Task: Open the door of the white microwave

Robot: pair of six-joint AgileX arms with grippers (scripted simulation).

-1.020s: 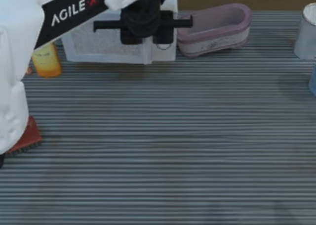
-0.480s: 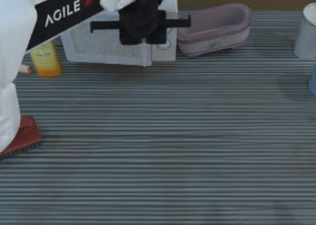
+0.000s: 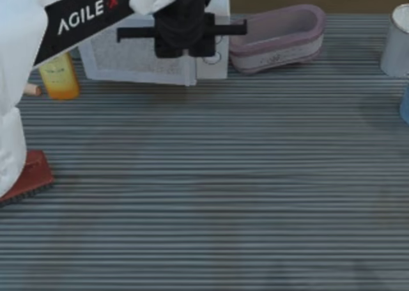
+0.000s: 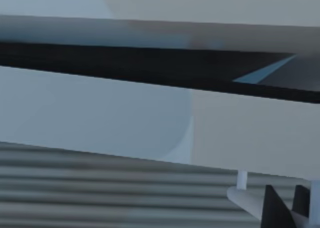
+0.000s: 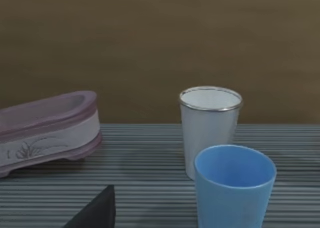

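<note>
The white microwave (image 3: 220, 9) stands at the table's back left, largely under my left arm. Its door (image 3: 121, 55), with the grey speckled window, faces the table's front and looks close to its frame. My left gripper (image 3: 185, 48) hangs over the door's right edge, beside the knob panel (image 3: 215, 59). In the left wrist view its dark fingers (image 4: 274, 210) sit close together on either side of the door's white handle (image 4: 245, 198), shut on it. A dark slit (image 4: 150, 67) runs across the microwave front there. My right gripper (image 5: 102, 210) is parked off the table's right side.
An oval pink-grey tub (image 3: 281, 38) sits right beside the microwave. A yellow bottle (image 3: 61, 77) and a red block (image 3: 29, 176) are at the left edge. A white cup (image 3: 396, 41) and a blue cup (image 3: 405, 102) stand at the far right.
Between one second and half a second ago my left arm shifted slightly left over the microwave front. Nothing has visibly moved since; the door looks the same.
</note>
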